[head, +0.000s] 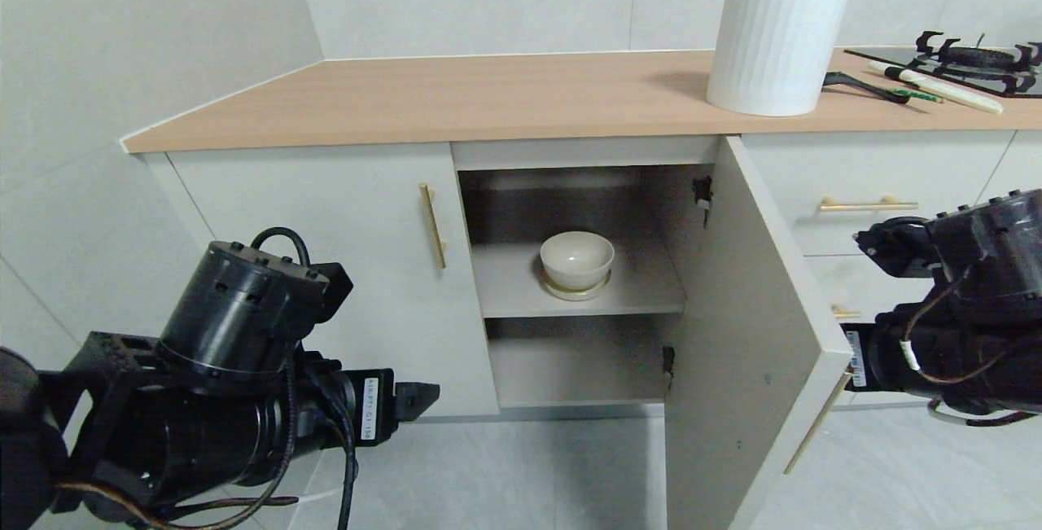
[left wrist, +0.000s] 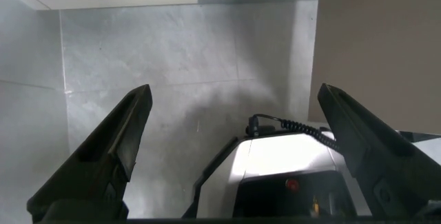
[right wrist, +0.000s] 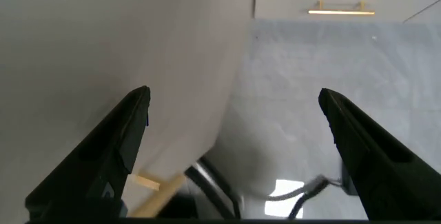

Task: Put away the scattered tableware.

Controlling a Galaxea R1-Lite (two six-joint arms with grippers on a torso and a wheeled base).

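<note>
Bowl (head: 577, 260) sits on the upper shelf (head: 643, 286) of the open cabinet, so you're likely between stowing it and either shutting the door (head: 749, 335) or fetching the utensils (head: 936, 86) on the counter beside the white ribbed cylinder (head: 777, 25). Left gripper (left wrist: 234, 96), low by the closed door, and right gripper (right wrist: 234, 94), just beside the open door, are both spread wide and empty. That door stands between your right arm and the shelf.

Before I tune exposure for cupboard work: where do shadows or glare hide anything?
Head view: shadow darkens the cupboard above and below the shelf, yet the bowl is well lit. Right wrist view: the door is unevenly lit, without glare.
</note>
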